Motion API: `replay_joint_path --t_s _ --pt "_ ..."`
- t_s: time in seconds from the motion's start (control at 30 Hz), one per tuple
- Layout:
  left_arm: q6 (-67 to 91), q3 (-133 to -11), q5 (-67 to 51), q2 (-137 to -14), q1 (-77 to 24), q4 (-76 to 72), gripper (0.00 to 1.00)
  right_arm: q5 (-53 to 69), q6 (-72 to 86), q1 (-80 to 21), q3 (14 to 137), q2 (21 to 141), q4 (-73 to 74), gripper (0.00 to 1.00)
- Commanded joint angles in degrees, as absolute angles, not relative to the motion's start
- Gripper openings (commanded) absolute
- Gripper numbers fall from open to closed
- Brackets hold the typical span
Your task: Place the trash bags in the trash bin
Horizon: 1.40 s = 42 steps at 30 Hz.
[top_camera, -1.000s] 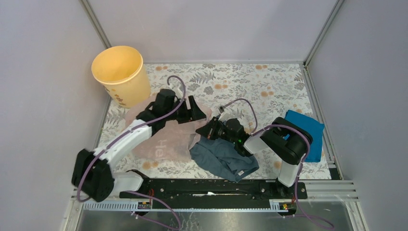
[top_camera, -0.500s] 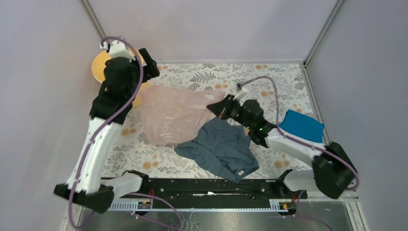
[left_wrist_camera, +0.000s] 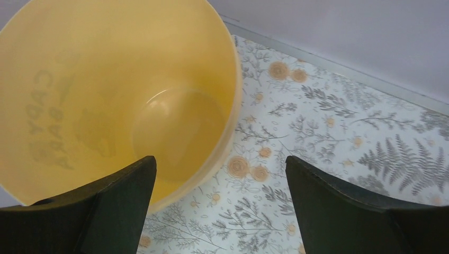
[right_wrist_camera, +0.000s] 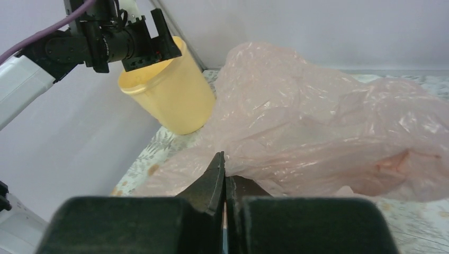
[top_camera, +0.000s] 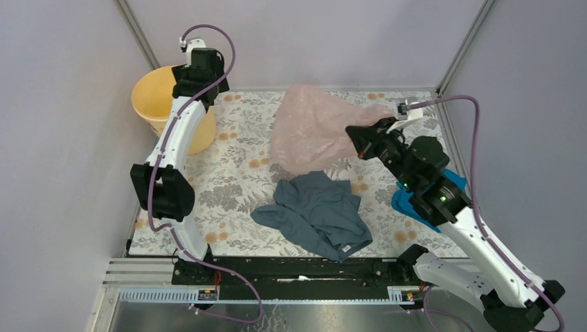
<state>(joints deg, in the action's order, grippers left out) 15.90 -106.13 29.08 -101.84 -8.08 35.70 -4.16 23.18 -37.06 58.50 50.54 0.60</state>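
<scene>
Far across the table [top_camera: 228, 173]: trash bag [top_camera: 311, 131] in our right gripper [top_camera: 354, 135].
From above, we see that gripper pinched on the bag, well apart from the trash bin [top_camera: 154, 104] in the far left corner. Our left wrist view shows the left gripper [left_wrist_camera: 219, 174] spread wide over the bin; lettering ghosting through its wall is faint but partly readable. Our right wrist view shows jaws clamped on pink film.

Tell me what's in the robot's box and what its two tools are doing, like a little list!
bin: yellow, back left corner, nothing inside
left tool: open, over the bin's rim, holding nothing
right tool: shut on the bag
bag: pink, see-through, at the back middle, outside the bin
other things: grey garment at the front middle; blue cloth at the right, partly hidden
</scene>
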Motion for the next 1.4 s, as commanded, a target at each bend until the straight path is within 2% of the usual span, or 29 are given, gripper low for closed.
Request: replay_joint_path --t_s 0.0,0.1,0.23,0.33,0.43,0.53,0.67,0.83,1.0,1.27,1.37 --pt "12.0 -110.3 34.8 -104.1 -7.3 34.1 0.92 -8.8 16.6 -37.0 62.4 46.8 8.4 0.00" --pt "9.5 -108.5 34.0 -105.2 -7.0 31.9 0.75 -10.0 15.1 -37.0 62.0 44.3 9.4 0.00" --pt "9.1 -108.7 30.6 -106.9 -6.7 32.8 0.67 -11.4 14.2 -37.0 61.1 42.7 10.4 0.00" --pt "8.2 -108.4 29.2 -108.0 -6.4 32.8 0.66 -11.4 14.3 -37.0 60.8 42.1 10.8 0.00" --pt "7.9 -109.3 27.7 -109.7 -5.3 34.5 0.69 -10.5 14.9 -37.0 60.7 41.9 10.9 0.00" --pt "8.4 -106.8 26.2 -108.1 -4.6 33.5 0.66 -9.9 15.8 -37.0 60.1 41.6 10.6 0.00" --pt "7.2 -103.6 20.7 -106.5 -3.9 30.9 0.52 -7.3 17.0 -37.0 58.9 41.9 9.6 0.00" --pt "8.5 -104.6 16.2 -107.7 -2.3 32.8 0.26 -4.7 19.1 -37.0 57.2 42.8 8.9 0.00" --pt "8.5 -104.7 10.4 -107.3 -2.2 33.2 0.14 -4.1 19.5 -37.0 56.4 43.3 7.7 0.00" --pt "12.9 -105.3 -1.8 -105.2 -4.5 33.0 0.01 -6.4 19.1 -37.0 55.5 42.9 6.1 0.00" --pt "14.0 -105.7 -4.2 -105.2 -8.0 33.1 0.00 -6.2 18.7 -37.0 55.8 43.2 6.9 0.00"
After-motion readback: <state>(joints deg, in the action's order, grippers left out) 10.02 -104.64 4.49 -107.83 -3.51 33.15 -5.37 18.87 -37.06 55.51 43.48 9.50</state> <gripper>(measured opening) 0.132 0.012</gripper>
